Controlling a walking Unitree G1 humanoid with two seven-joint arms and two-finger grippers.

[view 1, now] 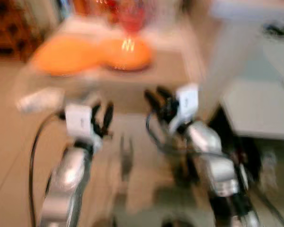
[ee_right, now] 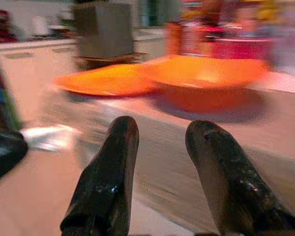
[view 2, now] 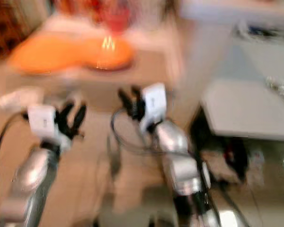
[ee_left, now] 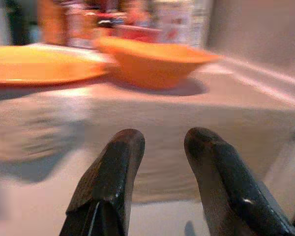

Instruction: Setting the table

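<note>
Blurred by my own motion, the room ahead holds a low table (view 1: 161, 71) with a pale top, standing on a tan floor (view 1: 4, 142), and a grey counter (view 1: 255, 109) runs along my right. On the table sit an orange plate (view 1: 61, 54) to the left and an orange bowl (view 1: 128, 53) just right of it, their edges meeting or overlapping; I cannot tell which. Behind them at the far side are red and pale containers (ee_left: 137, 24), too smeared to name.

My left gripper (view 1: 102, 120) is raised in front of the table's near edge, its two black fingers (ee_left: 113, 172) parted with a clear gap and nothing between them. The plate and bowl lie beyond and above the fingertips, well apart from them. My right gripper (view 1: 156, 99) is held up likewise, a little farther forward, fingers (ee_right: 108, 172) spread and empty, with the bowl straight beyond the gap and the plate to its left.

A pale object (view 1: 38, 99) lies to the left near the table's near corner; its shape is lost in blur. Dark clutter (view 1: 246, 161) under the counter is indistinct.
</note>
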